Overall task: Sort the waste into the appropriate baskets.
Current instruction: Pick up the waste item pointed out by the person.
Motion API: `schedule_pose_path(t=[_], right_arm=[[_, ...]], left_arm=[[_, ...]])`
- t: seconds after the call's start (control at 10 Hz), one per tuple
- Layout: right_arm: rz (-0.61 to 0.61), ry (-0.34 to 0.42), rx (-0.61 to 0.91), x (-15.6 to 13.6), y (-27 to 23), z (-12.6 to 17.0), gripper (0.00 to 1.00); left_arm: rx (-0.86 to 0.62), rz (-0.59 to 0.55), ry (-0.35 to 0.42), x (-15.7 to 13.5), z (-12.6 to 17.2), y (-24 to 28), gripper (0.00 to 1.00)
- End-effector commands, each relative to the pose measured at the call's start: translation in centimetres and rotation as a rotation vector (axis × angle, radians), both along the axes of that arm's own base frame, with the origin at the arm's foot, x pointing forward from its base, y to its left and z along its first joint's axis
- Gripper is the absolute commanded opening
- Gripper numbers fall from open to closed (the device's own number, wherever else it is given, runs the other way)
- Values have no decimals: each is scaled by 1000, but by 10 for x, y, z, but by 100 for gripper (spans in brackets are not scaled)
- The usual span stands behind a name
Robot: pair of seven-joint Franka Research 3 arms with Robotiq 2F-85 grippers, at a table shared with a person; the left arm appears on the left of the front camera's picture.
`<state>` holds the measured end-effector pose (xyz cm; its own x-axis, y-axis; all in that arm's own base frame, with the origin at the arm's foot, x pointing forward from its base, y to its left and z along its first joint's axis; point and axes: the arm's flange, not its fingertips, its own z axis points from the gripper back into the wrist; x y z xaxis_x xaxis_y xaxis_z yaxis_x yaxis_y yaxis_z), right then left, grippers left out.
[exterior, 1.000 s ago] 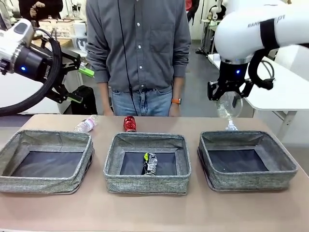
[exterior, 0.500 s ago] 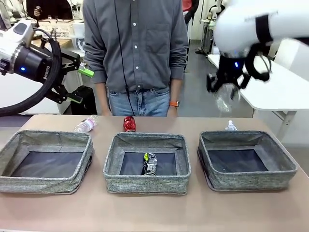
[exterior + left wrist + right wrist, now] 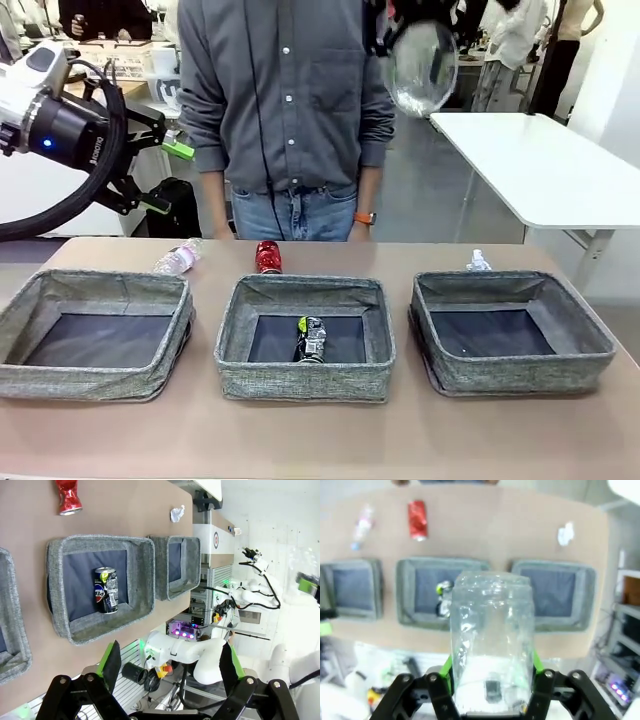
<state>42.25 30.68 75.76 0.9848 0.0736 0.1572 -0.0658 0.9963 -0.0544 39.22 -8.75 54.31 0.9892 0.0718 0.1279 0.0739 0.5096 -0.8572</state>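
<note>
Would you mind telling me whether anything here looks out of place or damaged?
The clear bottle in the right gripper hangs high above the table, level with the chest of the person. The red can behind the middle basket is crushed at its waist.

Nothing legible anywhere except "ROBOTIQ" on the black body behind my left claw. Closest is the dark can (image 3: pixel 106 590) lying in the middle basket (image 3: pixel 145 575), which carries a round red-white-blue emblem and a yellow-green patch in my left wrist view, but I can't make out a single letter on it. The pink label on the bottle (image 3: pixel 178 258) on the surface and a round target-style mark (image 3: pixel 216 540) on a white cabinet off the surface are both too small or blurred to read.
</note>
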Motion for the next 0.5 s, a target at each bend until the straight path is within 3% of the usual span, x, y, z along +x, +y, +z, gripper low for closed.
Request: schedule_pose_path(t=[0.0,0.2,0.4], right_arm=[[8,37,41,29,47,39,58],[58,59,150,15,62,58,58],[100,62,154,9,81,53,58]], left_arm=[[3,-8,-4,-1,2,2,100],[3,-8,-4,-1,2,2,100],[3,-8,-4,-1,2,2,100]])
